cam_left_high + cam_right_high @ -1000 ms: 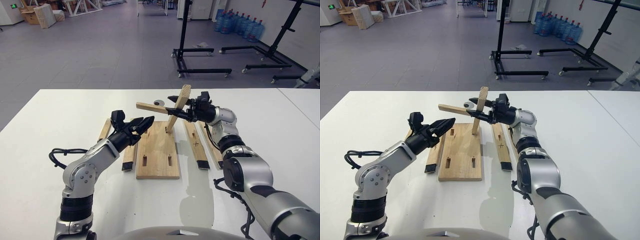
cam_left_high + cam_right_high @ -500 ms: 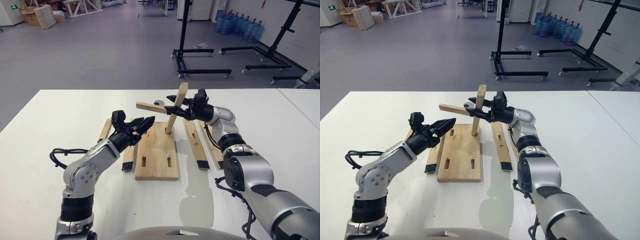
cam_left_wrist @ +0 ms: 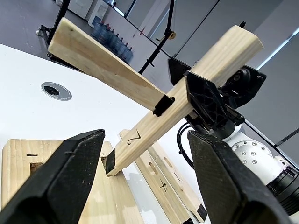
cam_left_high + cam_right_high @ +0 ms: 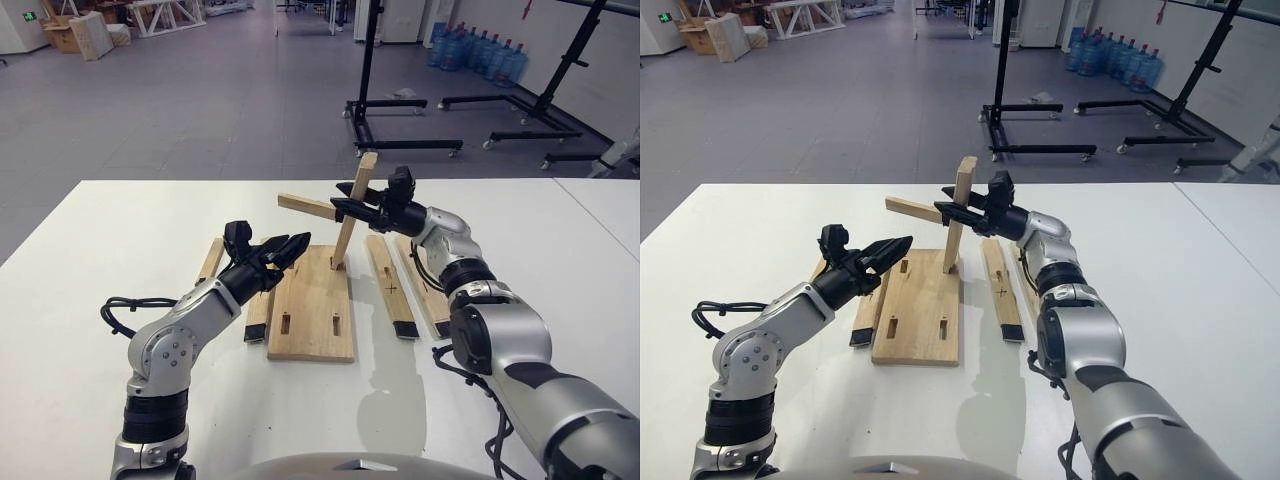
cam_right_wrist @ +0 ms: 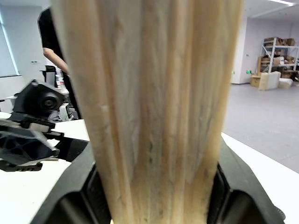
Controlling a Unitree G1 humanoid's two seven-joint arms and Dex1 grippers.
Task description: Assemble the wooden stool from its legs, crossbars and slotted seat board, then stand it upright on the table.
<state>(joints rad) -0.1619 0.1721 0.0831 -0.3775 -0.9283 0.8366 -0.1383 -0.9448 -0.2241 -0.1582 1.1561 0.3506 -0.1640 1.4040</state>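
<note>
White counter (image 4: pixel 100 230) spreads wide under both arms, its far edge meeting open grey floor.

Eye views: the seat board (image 4: pixel 312 310) lies flat, slots up, with its left edge under the left fingers (image 4: pixel 285 248), which hover above it. Loose legs (image 4: pixel 390 285) lie flat on the counter, two below the right fingers (image 4: pixel 347 206) and two beneath the left arm, just beside the board's long edges. The right fingers clamp a tilted leg (image 4: pixel 343 240) near its upper part. Its lower end rests at the board's far edge. A crossbar (image 4: pixel 303 207) juts from that leg toward the left side, raised clear of the counter. Bare counter lies outside each arm and toward the near edge.

Left wrist view: left fingers stand wide apart with nothing between them. Beyond them the leg (image 3: pixel 140 140) slants up from the board (image 3: pixel 28 168), with the crossbar (image 3: pixel 103 70) crossing overhead.

Right wrist view: the leg (image 5: pixel 154 107) sits gripped between the right fingers. The left fingers (image 5: pixel 28 140) show farther off, apart from it.
</note>
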